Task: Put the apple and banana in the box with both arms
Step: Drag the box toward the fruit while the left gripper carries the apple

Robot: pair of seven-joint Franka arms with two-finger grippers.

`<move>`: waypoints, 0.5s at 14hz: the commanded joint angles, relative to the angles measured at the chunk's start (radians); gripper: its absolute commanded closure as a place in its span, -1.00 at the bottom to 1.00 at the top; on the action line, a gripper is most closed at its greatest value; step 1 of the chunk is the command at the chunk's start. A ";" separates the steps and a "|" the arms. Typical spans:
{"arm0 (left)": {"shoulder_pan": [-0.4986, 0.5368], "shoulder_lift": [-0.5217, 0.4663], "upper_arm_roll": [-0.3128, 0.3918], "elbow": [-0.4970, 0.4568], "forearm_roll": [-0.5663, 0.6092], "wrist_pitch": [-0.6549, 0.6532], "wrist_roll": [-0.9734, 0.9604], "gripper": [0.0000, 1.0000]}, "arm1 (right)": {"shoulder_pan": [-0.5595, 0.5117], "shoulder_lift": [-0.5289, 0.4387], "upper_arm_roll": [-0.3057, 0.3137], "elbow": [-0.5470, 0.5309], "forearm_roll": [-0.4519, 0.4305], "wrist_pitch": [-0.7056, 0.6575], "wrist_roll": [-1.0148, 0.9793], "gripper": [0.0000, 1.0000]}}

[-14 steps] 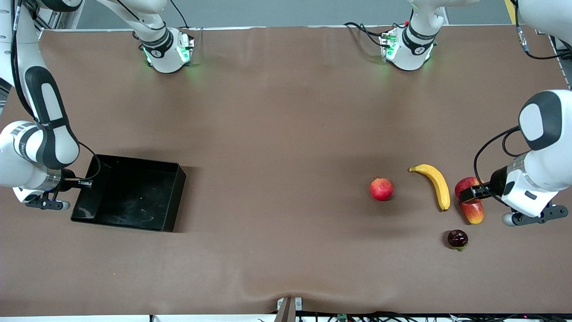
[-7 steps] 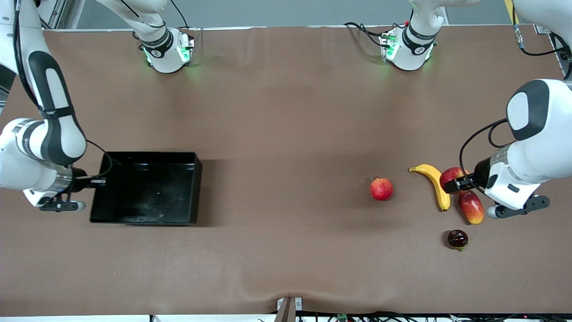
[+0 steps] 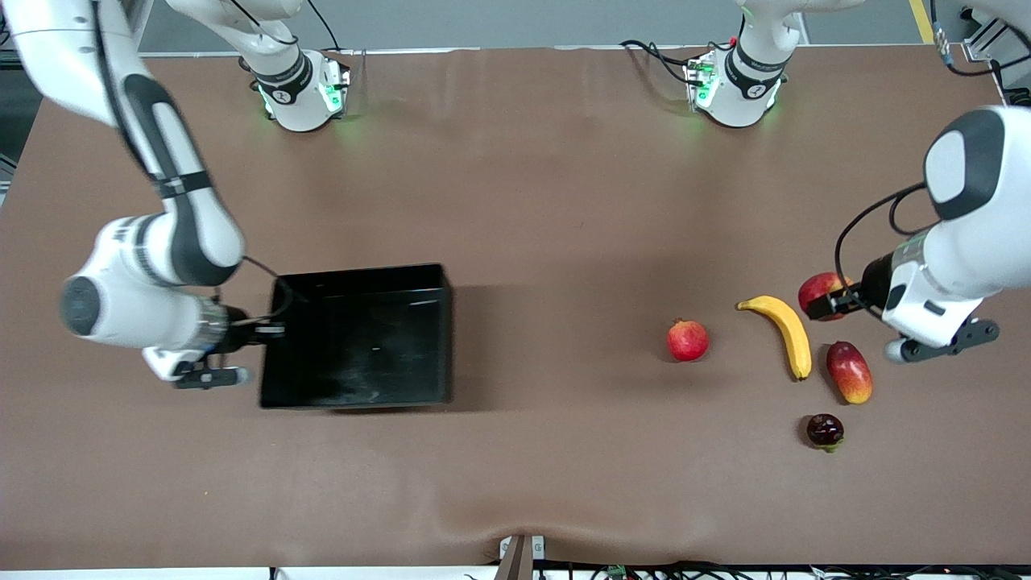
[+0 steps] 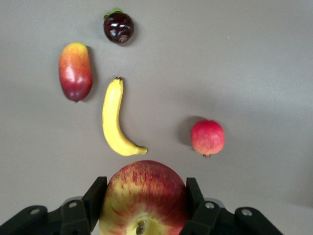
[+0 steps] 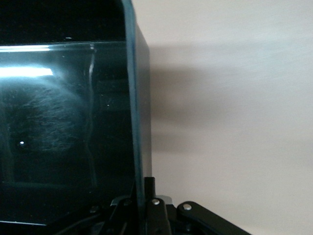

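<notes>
Two grips are live: the left gripper (image 3: pixel 830 307) has its jaws closed on the apple (image 3: pixel 820 293), in the air over the table near the banana (image 3: pixel 785 332) at the left arm's end, while the right gripper (image 3: pixel 272 329) pinches one wall of the box (image 3: pixel 362 278) toward the right arm's end. That thin glossy wall could slip from the pinch, and the round apple could roll out if carried fast.
</notes>
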 commanded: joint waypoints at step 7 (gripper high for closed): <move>-0.008 -0.071 -0.086 -0.059 0.016 -0.005 -0.170 1.00 | 0.378 -0.085 -0.007 -0.050 -0.002 -0.036 0.466 1.00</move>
